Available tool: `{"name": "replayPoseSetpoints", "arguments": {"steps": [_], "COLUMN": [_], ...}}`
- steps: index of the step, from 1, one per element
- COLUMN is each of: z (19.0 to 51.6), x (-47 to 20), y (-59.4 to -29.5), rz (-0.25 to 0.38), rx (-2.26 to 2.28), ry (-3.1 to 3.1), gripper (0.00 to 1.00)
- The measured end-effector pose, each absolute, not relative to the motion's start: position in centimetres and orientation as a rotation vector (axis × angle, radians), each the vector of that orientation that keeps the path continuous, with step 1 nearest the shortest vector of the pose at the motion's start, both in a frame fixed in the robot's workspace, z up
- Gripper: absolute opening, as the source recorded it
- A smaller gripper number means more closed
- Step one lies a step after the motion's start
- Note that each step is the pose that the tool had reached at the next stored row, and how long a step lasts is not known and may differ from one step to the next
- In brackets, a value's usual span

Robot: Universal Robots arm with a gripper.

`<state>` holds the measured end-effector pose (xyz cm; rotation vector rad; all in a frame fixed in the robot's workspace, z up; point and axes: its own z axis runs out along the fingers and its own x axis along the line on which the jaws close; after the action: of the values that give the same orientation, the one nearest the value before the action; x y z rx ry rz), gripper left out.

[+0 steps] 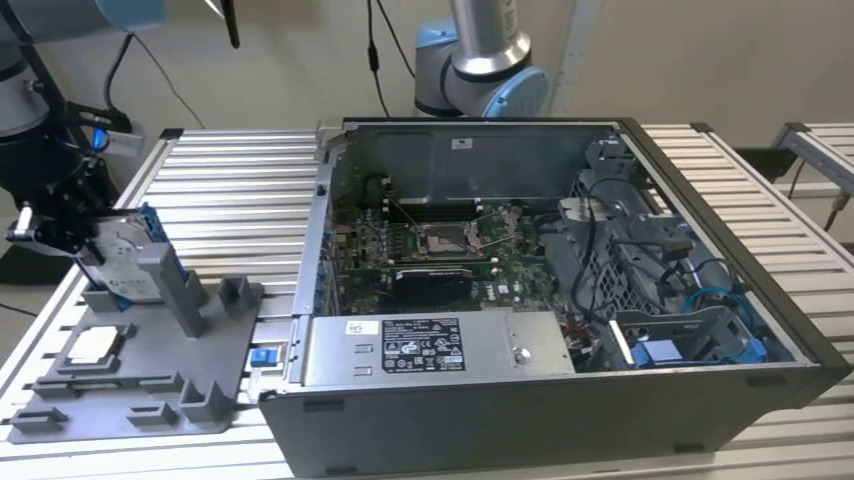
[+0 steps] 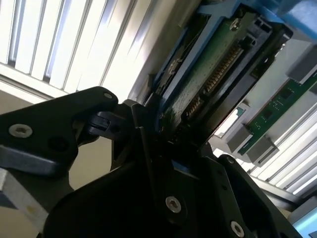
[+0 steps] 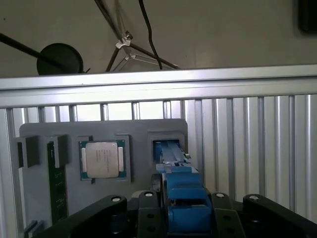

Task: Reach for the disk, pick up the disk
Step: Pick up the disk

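- I have the gripper at the exterior view's left, over the end of the grey fixture tray.
- Its jaws are narrow and closed on the disk, one black finger on either side of it in the first wrist view.
- The disk stands upright on edge: a silver-grey face with blue plastic rails along its edges.
- In the second wrist view I see its other face, a green circuit board with a row of connector pins, running in between the fingers.
- Its far end meets a rectangular slot in the tray. I cannot tell whether it is seated there or just clear.
- A grey upright post of the tray stands just beside the disk.
- A processor chip lies flat in the next pocket, near the slot, and a green memory stick lies beyond it.
- The open computer case is well apart, towards the exterior view's right.
- Bare slatted table lies between the tray and the table's far edge rail.
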<state>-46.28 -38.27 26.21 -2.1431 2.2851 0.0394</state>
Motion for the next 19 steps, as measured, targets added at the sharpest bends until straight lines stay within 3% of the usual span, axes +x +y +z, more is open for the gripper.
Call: {"name": "replayPoseSetpoints", "arguments": {"steps": [19], "z": [26.39], "x": [-46.28], "y": [-38.26], "rz": [0.037], "rx": [-2.144], "ry": [2.286], "gripper": [0.0]}}
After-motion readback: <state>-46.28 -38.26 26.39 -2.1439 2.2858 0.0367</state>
